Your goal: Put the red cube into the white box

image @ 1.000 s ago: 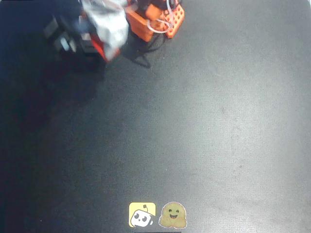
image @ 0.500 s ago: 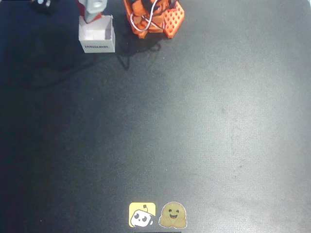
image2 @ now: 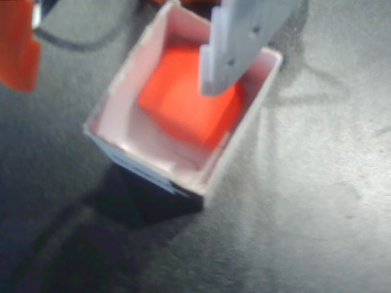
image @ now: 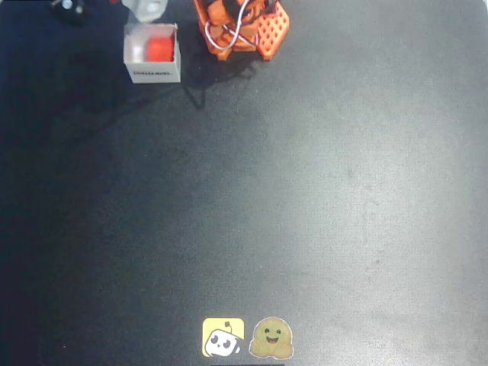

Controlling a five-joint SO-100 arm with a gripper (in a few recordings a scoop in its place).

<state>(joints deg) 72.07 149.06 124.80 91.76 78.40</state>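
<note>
Seen from the wrist view, the gripper [image2: 116, 52] hangs above the white box [image2: 116, 104] with its jaws part open: the pale grey finger [image2: 235, 43] reaches down over the box's far right corner, while the orange finger [image2: 17, 43] sits well off at the picture's left edge, nothing held between them. The red cube [image2: 177, 101] lies inside the box, tilted against the far inner wall, apart from both fingers. The box stands on the dark table [image2: 317, 201], throwing a hard shadow toward the lower left.

In the overhead view, the white box [image: 152, 70] sits near the top left of the black table [image: 305, 198], its strip of dark printed text on the wall facing the bottom of the picture, and the red cube [image: 158, 47] shows in its right half. A bit of the grey finger [image: 145, 8] pokes in at the top edge just above the box. The arm's orange perforated base [image: 263, 30], with a looped white cable, stands just right of the box. Two stickers, a yellow square one [image: 223, 337] and a smiling blob [image: 271, 338], lie side by side at the bottom edge.
</note>
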